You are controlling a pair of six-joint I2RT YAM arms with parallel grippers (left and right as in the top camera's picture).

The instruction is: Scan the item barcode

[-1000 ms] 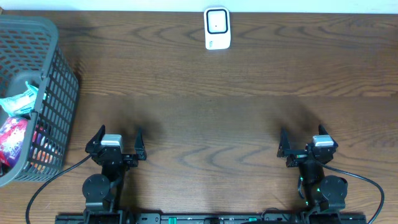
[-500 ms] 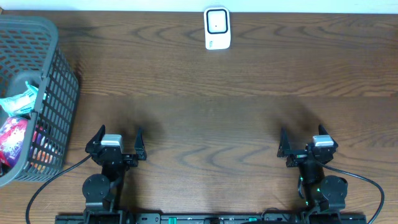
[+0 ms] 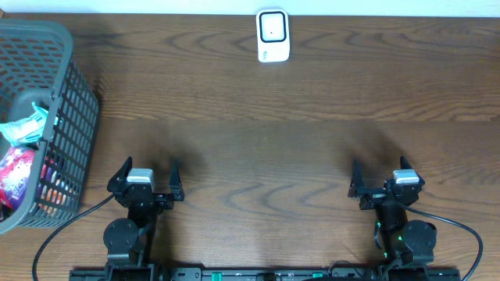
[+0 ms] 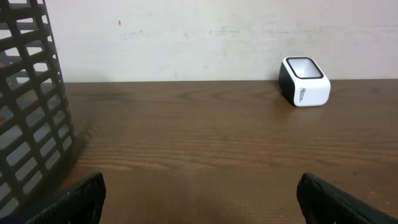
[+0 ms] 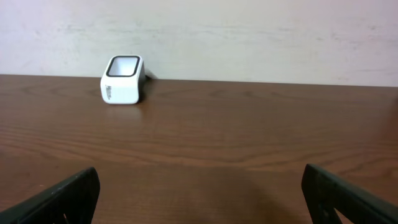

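Nothing has moved: your left gripper (image 3: 150, 166) and right gripper (image 3: 380, 167) stand wide open, empty. Snack packets (image 3: 16, 168) lie jumbled in the basket (image 3: 78, 101) at left; the barcode scanner (image 3: 273, 35) has its long axis front-to-back.

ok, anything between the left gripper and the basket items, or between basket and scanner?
Only the basket's mesh wall, between the left gripper and the packets inside; probably go in over the rim. Basket to scanner: bare table, nothing visible.
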